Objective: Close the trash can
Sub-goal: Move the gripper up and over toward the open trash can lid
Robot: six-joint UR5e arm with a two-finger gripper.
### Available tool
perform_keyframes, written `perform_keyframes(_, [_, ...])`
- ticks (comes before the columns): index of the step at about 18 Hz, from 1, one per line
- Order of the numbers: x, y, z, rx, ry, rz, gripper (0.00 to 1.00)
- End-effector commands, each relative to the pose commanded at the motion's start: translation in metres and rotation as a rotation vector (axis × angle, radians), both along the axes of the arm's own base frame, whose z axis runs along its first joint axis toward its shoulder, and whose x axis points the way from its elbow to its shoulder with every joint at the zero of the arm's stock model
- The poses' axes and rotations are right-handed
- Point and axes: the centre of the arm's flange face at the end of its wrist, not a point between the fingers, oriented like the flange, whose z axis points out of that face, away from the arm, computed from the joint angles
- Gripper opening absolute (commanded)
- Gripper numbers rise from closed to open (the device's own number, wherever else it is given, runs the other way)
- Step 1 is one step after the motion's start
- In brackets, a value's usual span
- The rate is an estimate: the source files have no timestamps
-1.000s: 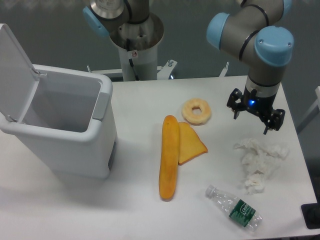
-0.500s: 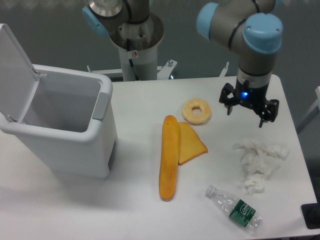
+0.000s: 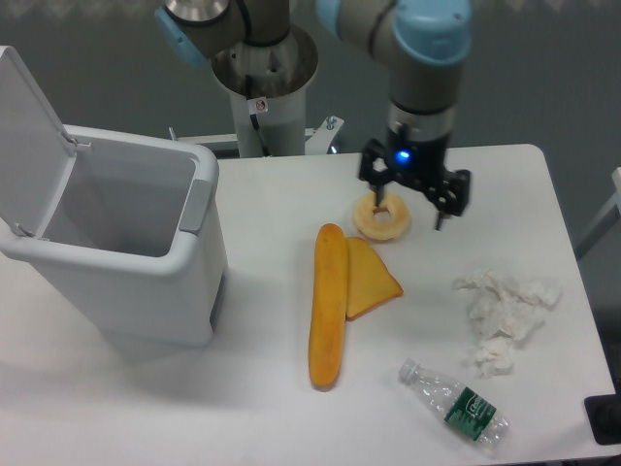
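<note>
A single fixed camera looks down steeply from the near side of the white table (image 3: pixel 262 417), facing the arm's base pedestal (image 3: pixel 262 97) at the far edge. It sits fairly close: the table fills most of the view, cut off at left and near edges.

1 trash can (image 3: pixel 146 262), 1 doughnut (image 3: pixel 382 219), 1 baguette (image 3: pixel 329 303), 1 bottle (image 3: pixel 454 402).
</note>
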Motion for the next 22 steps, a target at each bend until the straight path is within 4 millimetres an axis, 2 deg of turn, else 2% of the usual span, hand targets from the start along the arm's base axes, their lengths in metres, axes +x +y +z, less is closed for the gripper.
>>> perform_keyframes(5, [0.053,0.01,0.044,0.119,-0.022,0.055,1.0])
perform_keyframes(6, [0.059,0.009,0.051,0.137,-0.025,0.069,1.0])
perform_keyframes(10, [0.106,0.022,0.08,0.205,-0.031,0.089,1.0])
perform_keyframes(12, [0.123,0.023,0.089,0.224,-0.033,0.099,1.0])
perform_keyframes(19, [0.213,0.036,0.097,0.197,-0.115,-0.03,1.0])
perform_keyframes(22, [0.232,0.031,0.101,0.194,-0.173,-0.054,1.0])
